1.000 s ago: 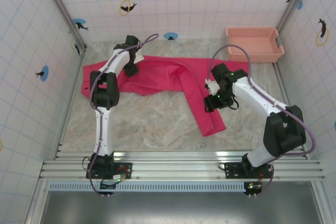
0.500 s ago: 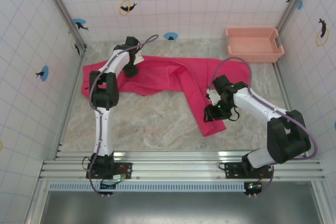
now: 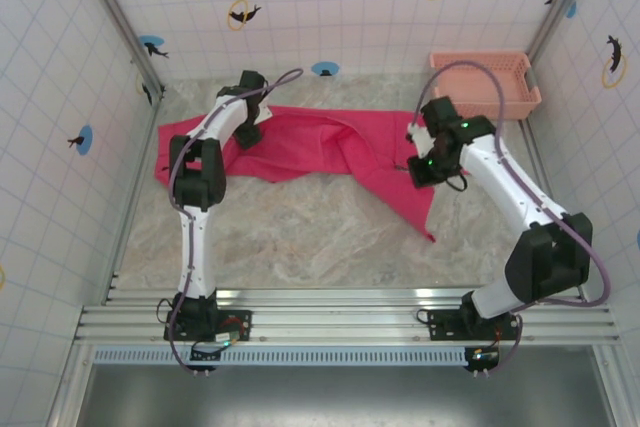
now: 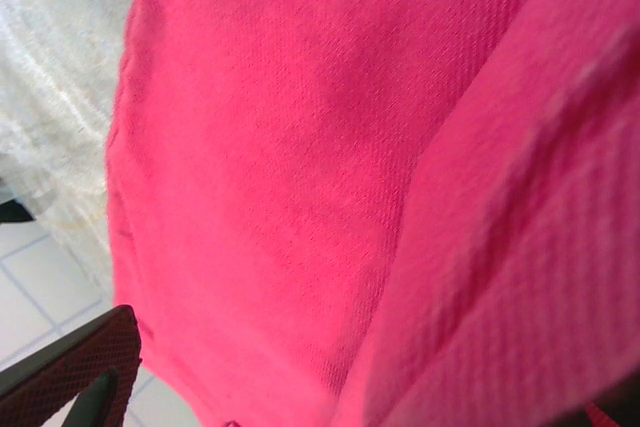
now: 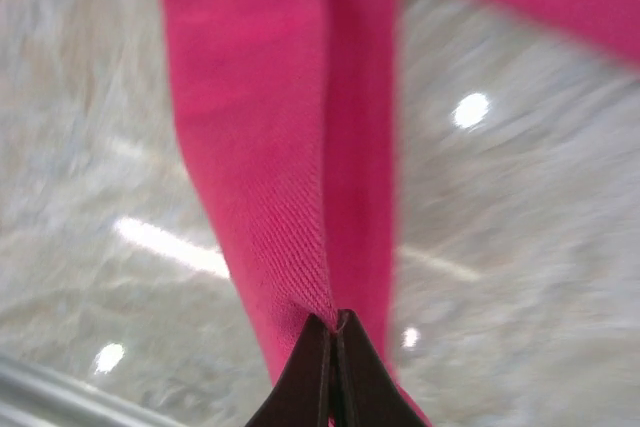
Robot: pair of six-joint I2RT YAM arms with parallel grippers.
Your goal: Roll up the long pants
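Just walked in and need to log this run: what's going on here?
The robot is working on the long pants, which lie spread across the table, not yet rolled. The right tool is shut on one leg, holding it raised off the table as a taut fold. The left tool sits on the fabric near the other end; it is open and grips nothing. A pink basket stands at the far right corner, apart from the pants.
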